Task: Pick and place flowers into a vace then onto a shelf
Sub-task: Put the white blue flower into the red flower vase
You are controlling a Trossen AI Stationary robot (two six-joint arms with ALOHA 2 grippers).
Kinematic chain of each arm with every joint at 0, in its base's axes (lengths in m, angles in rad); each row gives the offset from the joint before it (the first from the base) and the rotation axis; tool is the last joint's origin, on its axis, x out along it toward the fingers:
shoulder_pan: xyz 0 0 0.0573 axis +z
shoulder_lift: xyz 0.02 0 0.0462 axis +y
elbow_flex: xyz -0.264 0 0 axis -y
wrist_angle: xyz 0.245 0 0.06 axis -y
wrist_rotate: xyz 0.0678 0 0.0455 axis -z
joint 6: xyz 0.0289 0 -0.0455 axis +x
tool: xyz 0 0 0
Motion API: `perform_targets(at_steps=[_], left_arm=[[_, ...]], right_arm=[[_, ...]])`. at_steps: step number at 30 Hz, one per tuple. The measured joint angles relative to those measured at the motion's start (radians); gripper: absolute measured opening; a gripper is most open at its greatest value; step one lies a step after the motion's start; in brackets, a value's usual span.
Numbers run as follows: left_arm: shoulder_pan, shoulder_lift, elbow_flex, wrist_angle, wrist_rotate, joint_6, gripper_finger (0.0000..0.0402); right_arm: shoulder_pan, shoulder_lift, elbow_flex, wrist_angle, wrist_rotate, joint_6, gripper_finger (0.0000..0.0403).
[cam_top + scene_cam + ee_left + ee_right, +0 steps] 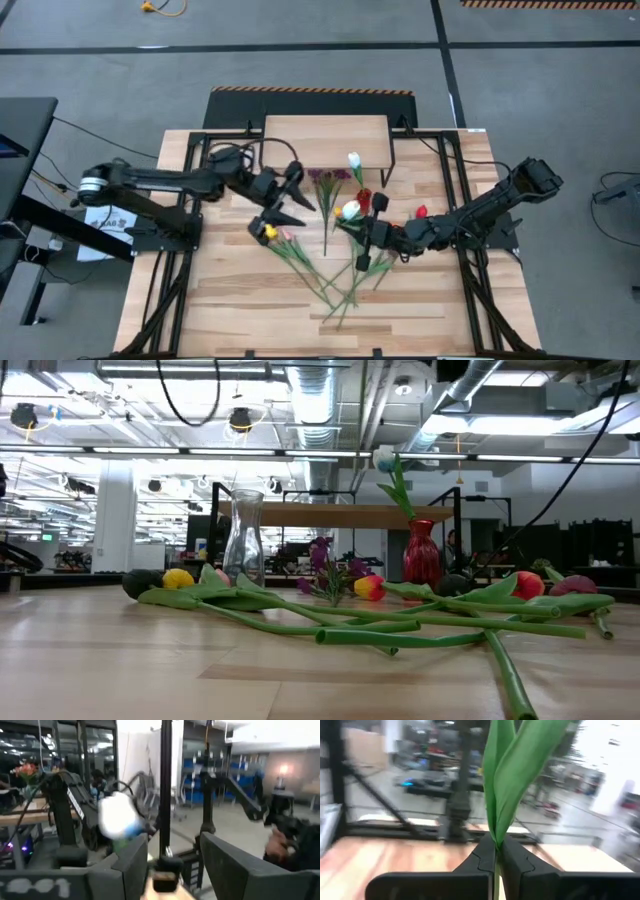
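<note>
My right gripper is shut on a green tulip stem, near the red vase at mid-table. That stem belongs to a white tulip. My left gripper hovers open to the left of it, nothing between its fingers. Another white tulip stands with its stem in the red vase. A clear glass vase stands upright on the table. Several tulips and a purple sprig lie flat on the table. The shelf stands at the far edge. My right gripper pinches the green stem between its two fingers, just below where the long leaves start. The fingers reach level from the table's right side and lie across the stem. The leaves stand up above the fingers; the stem's lower end is hidden.
A yellow tulip lies near my left gripper and a red one beside my right arm. Crossed stems cover the middle of the table toward its near edge. Black frame rails run along both table sides.
</note>
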Motion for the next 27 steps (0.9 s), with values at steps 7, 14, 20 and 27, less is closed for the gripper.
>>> perform_targets(at_steps=[7, 14, 20, 27], left_arm=[[-0.104, -0.119, -0.039, -0.178, -0.307, 0.129, 0.0174], [-0.171, -0.268, -0.236, -0.069, -0.499, 0.116, 0.0174], [-0.183, -0.425, -0.429, 0.036, -0.556, 0.067, 0.0174], [-0.183, -0.536, -0.538, 0.048, -0.573, 0.035, 0.0174]], right_arm=[[0.000, 0.001, 0.000, -0.014, 0.194, 0.003, 0.0001], [0.022, 0.001, 0.000, -0.057, 0.413, -0.004, 0.0000], [0.038, -0.041, -0.025, -0.067, 0.465, -0.025, 0.0000], [-0.074, -0.340, -0.193, -0.153, 0.199, 0.080, 0.0000]])
